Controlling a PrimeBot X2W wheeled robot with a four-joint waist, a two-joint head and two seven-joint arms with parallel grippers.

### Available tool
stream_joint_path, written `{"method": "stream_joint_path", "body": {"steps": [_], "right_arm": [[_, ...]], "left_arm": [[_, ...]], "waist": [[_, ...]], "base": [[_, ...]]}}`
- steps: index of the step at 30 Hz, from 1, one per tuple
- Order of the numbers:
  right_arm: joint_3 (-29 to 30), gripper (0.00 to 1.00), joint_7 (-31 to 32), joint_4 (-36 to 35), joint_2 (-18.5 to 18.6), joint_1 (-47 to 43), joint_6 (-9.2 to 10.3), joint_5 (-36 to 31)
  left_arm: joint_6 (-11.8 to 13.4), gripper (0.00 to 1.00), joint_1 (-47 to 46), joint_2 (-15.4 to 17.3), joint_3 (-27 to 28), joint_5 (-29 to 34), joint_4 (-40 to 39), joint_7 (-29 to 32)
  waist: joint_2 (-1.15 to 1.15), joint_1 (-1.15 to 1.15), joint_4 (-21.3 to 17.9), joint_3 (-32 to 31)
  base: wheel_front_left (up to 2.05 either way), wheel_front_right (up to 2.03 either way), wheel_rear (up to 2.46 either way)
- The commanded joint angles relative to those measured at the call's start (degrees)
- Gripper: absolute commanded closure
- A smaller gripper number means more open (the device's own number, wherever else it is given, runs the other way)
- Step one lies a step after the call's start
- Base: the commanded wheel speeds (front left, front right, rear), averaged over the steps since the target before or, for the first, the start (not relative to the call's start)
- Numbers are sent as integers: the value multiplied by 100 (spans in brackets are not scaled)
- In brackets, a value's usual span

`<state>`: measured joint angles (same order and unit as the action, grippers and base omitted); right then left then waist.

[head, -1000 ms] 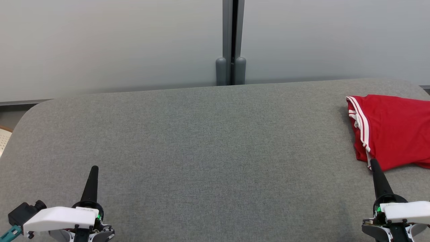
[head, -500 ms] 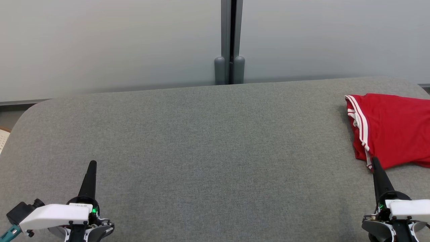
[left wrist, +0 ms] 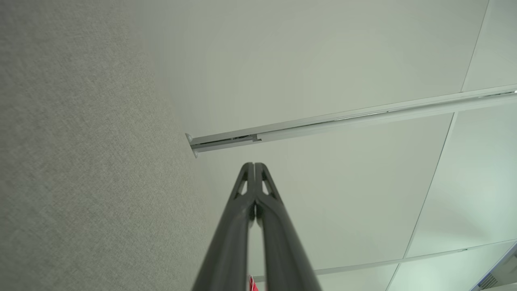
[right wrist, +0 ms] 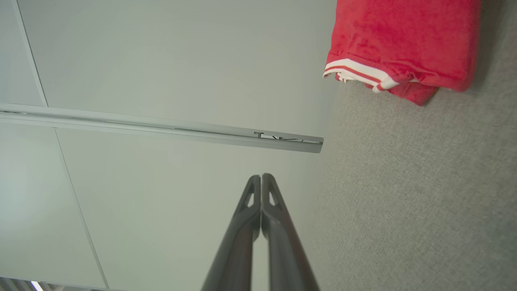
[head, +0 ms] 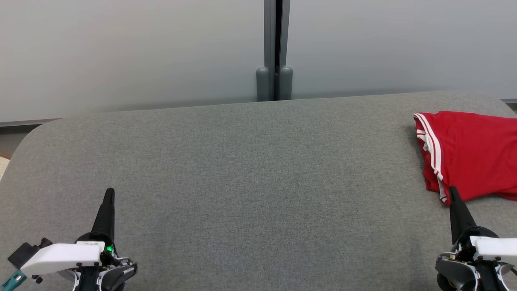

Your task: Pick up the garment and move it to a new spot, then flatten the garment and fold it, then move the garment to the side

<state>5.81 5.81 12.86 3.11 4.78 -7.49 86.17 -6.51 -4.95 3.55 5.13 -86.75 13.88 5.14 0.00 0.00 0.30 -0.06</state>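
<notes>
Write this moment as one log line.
garment: folded, far right of grey surface | left tool: shut, empty | right tool: shut, empty

A grey fabric-covered surface [head: 242, 169] carries a folded red garment [head: 472, 153] with white stripes at its right edge.

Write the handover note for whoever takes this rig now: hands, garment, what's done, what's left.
Left hand: shut, empty, over the grey padded surface near its left end.
Right hand: shut, empty, just short of the garment, not touching it.
The garment: red with white stripes, folded, at the surface's right end, partly out of the head view.
Done: fold and move aside, by the look of it.
Left: probably nothing; check the fold.
</notes>
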Motion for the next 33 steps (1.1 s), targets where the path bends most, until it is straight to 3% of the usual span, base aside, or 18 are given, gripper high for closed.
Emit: {"method": "stream_joint_path", "body": {"steps": [1, 16, 33], "right_arm": [[21, 100, 29, 18, 11, 94, -1, 93], [65, 100, 76, 133, -8, 180, 0, 675], [70, 100, 75, 130, -11, 178, 0, 642]], "left_arm": [[-42, 100, -113, 20, 46, -100, -2, 28], [-118, 100, -171, -74, 173, -590, 26, 164], [-118, 100, -155, -71, 166, -569, 24, 161]], "waist": [[0, 0, -1, 1], [0, 0, -30, 23], [0, 0, -30, 23]], "base": [[0, 0, 0], [0, 0, 0], [0, 0, 0]]}}
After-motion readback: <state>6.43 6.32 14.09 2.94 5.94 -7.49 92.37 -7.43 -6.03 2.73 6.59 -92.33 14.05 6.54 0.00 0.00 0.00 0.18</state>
